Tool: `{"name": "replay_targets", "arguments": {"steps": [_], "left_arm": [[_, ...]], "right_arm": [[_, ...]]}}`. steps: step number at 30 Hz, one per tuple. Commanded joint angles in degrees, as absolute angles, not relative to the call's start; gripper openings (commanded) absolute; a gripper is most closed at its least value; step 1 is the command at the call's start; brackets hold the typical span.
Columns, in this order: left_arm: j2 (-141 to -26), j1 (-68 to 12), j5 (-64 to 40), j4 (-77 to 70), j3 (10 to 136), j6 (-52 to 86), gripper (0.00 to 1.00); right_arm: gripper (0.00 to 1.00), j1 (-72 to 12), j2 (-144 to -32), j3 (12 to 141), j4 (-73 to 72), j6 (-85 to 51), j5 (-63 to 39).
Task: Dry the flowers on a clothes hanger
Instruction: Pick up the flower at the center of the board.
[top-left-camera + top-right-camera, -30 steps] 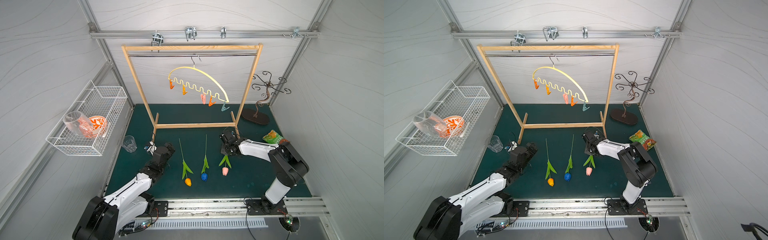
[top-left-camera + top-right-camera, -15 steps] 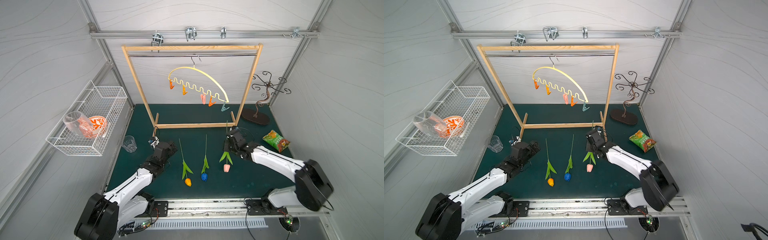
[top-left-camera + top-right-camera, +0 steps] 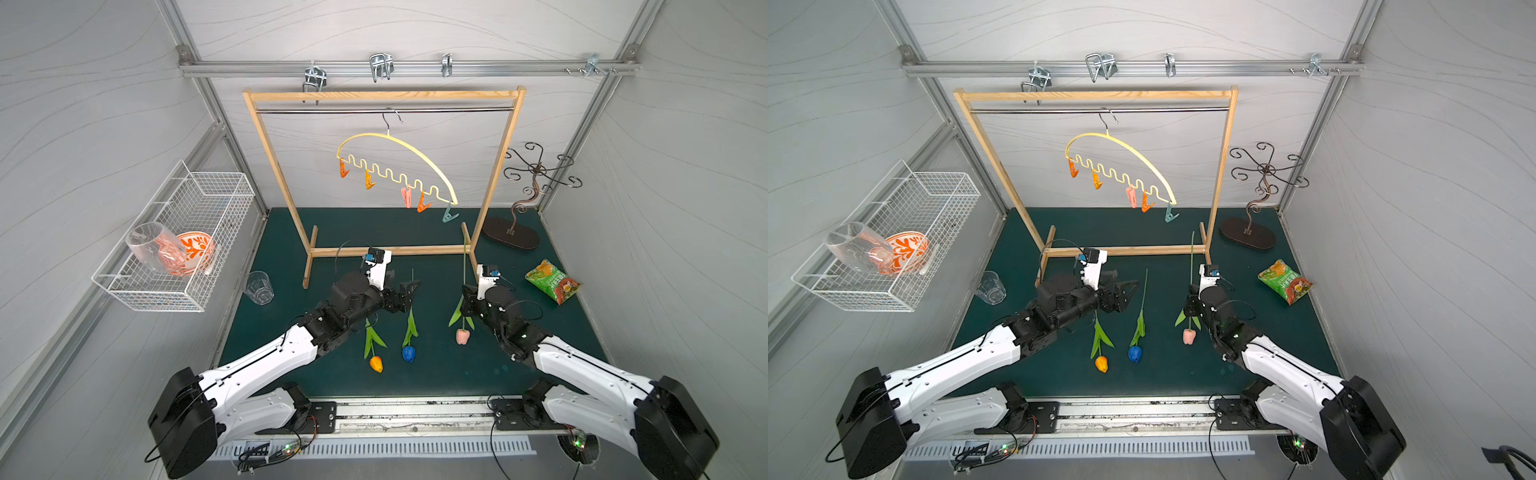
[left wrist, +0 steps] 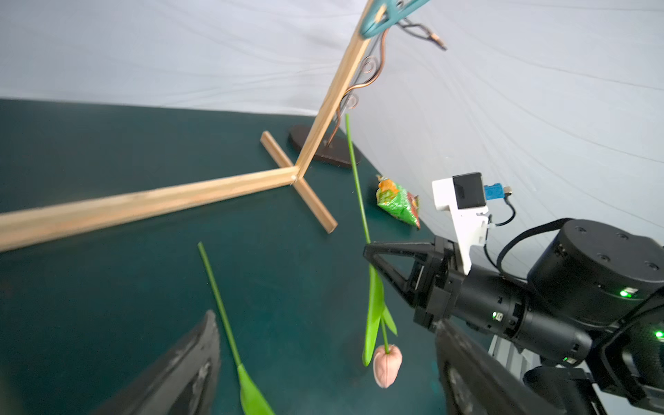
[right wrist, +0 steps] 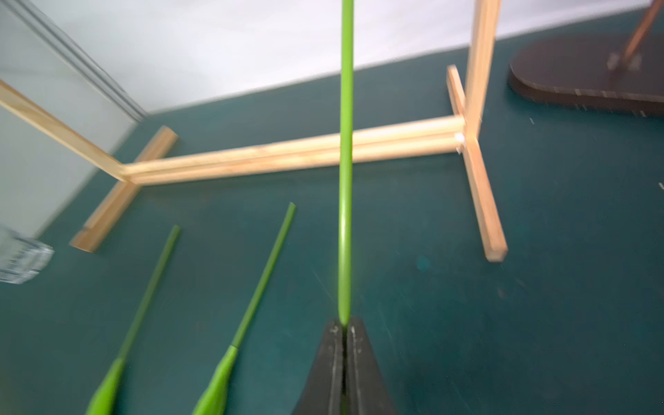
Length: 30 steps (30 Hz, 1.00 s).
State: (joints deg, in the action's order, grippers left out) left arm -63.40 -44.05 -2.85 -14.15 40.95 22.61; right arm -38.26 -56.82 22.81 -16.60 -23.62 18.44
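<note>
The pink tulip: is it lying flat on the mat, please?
No, the right pincer holds the pink tulip by its stem, head hanging down.

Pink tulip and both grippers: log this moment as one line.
right gripper: shut on pink tulip stem, head hanging down | left gripper: open | orange tulip, blue tulip: on mat | clothes hanger: pins empty

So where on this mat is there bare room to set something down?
Bare mat between the rack's base bar and the back wall; the front strip along the rail; a patch beside the chip bag. Crowded: the middle, with orange tulip and blue tulip under the left gripper, and the right gripper pinching the pink tulip.
</note>
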Motion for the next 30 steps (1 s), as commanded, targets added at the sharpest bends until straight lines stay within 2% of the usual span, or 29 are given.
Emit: {"name": "replay_targets", "arguments": {"steps": [1,4,8,11,15,22,30], "left_arm": [[-66.1,-44.0,-4.7,-23.4,43.8,17.6,0.95],[-68.1,-44.0,-5.6,-28.0,45.4,13.5,0.94],[-70.6,-44.0,-10.1,-18.0,54.1,9.0,0.91],[-73.4,-44.1,-17.0,-15.5,58.6,4.3,0.85],[-76.8,-44.1,-14.7,-13.0,62.9,0.0,0.77],[-80.3,-44.2,-10.5,-21.9,62.9,-7.4,0.65],[-85.7,-44.3,-8.3,-29.6,64.7,-10.0,0.65]], "right_arm": [[0.0,-38.1,-54.0,20.9,-23.9,-20.7,16.3],[0.0,-38.1,-52.1,19.3,-26.3,-18.9,16.2],[0.0,-38.0,-50.5,19.3,-26.6,-15.7,9.8],[0.0,-38.0,-49.6,19.6,-26.6,-13.6,5.6],[0.0,-38.0,-48.7,18.1,-28.5,-14.2,7.5],[0.0,-38.0,-48.3,17.8,-28.6,-14.9,8.8],[0.0,-37.8,-48.5,17.8,-28.9,-15.2,9.0]]}}
